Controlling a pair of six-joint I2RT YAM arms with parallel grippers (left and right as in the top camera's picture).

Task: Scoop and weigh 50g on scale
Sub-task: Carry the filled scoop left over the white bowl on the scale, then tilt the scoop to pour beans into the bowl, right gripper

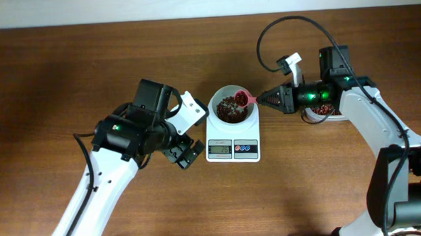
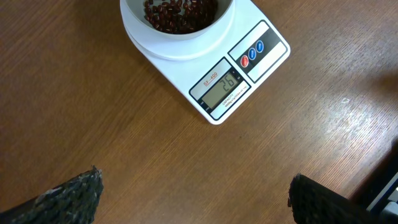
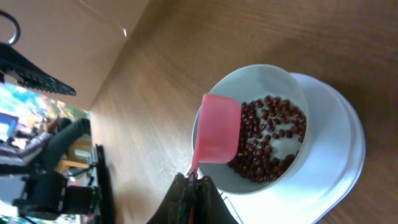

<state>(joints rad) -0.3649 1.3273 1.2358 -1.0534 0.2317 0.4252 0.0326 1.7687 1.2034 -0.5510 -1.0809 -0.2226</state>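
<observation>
Right fingers [image 3: 189, 190] pinched shut on pink scoop [image 3: 219, 138] handle, tipped over white bowl [image 3: 261, 67] of beans [image 3: 270, 137] atop scale [image 1: 232, 150] for topping up toward target; left fingers [image 2: 71, 196] spread wide, empty, parked above tabletop [image 2: 93, 112] beside scale, clear of display.

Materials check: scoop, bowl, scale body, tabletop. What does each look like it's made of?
Scoop: likely plastic, uniform pink, matte, thin moulded wall.
Bowl: smooth plain white; plastic or ceramic, can't tell.
Scale: white moulded plastic by the look, soft sheen, rounded corners.
Tabletop: brown wood grain with satin glare; solid or laminate unclear.
</observation>
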